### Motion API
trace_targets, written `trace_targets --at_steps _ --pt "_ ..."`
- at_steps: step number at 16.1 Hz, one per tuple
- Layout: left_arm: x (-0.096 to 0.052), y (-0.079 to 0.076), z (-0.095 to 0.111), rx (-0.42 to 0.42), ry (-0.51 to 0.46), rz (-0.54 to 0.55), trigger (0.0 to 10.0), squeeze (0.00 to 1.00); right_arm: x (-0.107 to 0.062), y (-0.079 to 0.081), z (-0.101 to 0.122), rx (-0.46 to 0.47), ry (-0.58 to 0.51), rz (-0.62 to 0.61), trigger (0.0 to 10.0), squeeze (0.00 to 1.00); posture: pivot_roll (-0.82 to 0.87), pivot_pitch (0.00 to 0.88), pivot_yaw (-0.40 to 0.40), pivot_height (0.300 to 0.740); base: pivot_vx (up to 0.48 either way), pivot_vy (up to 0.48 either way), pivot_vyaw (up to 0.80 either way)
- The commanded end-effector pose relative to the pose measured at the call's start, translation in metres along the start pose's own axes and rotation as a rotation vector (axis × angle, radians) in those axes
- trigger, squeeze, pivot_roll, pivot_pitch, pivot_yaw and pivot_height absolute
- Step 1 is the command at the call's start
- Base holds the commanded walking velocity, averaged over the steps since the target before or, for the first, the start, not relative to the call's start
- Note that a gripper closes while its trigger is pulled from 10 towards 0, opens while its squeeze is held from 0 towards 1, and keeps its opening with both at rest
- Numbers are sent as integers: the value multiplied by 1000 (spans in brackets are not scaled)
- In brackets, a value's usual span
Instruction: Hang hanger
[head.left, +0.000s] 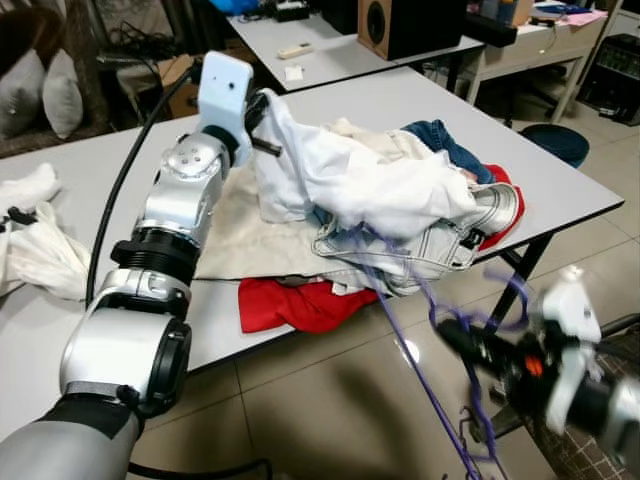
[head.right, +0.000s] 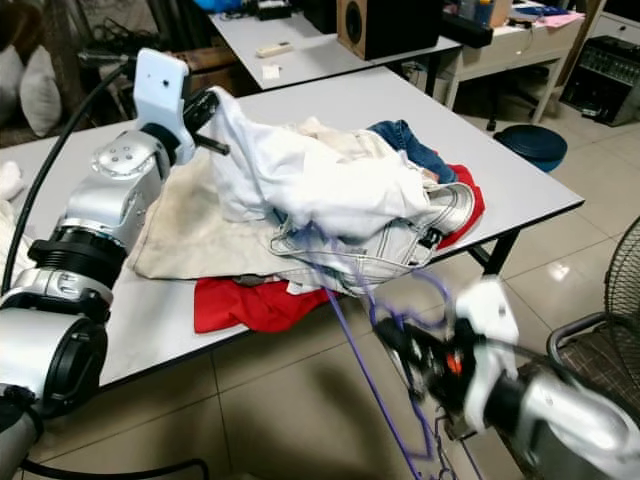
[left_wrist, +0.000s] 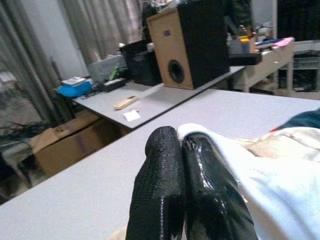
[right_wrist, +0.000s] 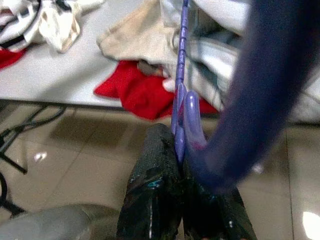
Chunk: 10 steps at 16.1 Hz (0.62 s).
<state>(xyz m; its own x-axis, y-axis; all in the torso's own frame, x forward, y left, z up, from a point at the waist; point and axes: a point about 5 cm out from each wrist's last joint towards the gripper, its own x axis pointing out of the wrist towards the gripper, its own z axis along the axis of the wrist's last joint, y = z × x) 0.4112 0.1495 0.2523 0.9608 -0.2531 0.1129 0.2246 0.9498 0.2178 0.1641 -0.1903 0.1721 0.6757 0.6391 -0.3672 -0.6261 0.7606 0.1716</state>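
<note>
Two end effectors engaged. Left end effector (left_wrist: 182, 170) over the bench (head.left: 420, 110), fingers pinched on a white shirt (head.left: 360, 180) atop the clothes pile (head.left: 400, 235). Right end effector (right_wrist: 177, 165), blurred, low off the bench's near right edge above the tiled floor (head.left: 330, 400), clamped on a purple hanger (right_wrist: 181, 90) reaching into the pile.

A big heap of clothes (head.left: 390, 215) covers the middle of the grey desk (head.left: 420, 105) and blocks the way across it. The far part of the desk behind the heap is bare. A thin purple plastic hanger (head.left: 420, 370) slants down from the heap over the shiny tiled floor (head.left: 330, 400), crossing the open room there. A black wire fan cage (head.right: 600, 350) stands close on the right.
</note>
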Motion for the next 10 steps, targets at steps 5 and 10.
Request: trace_targets --at_steps 5,10 --pt "1 16 3 -21 9 69 0 0 -21 27 17 -79 -116 151 10000 0 -124 0 149 740 0 0 0" --pt "1 -10 31 -8 -145 -128 0 0 -9 -31 -24 -362 296 -326 10000 0 -120 0 143 740 0 0 0"
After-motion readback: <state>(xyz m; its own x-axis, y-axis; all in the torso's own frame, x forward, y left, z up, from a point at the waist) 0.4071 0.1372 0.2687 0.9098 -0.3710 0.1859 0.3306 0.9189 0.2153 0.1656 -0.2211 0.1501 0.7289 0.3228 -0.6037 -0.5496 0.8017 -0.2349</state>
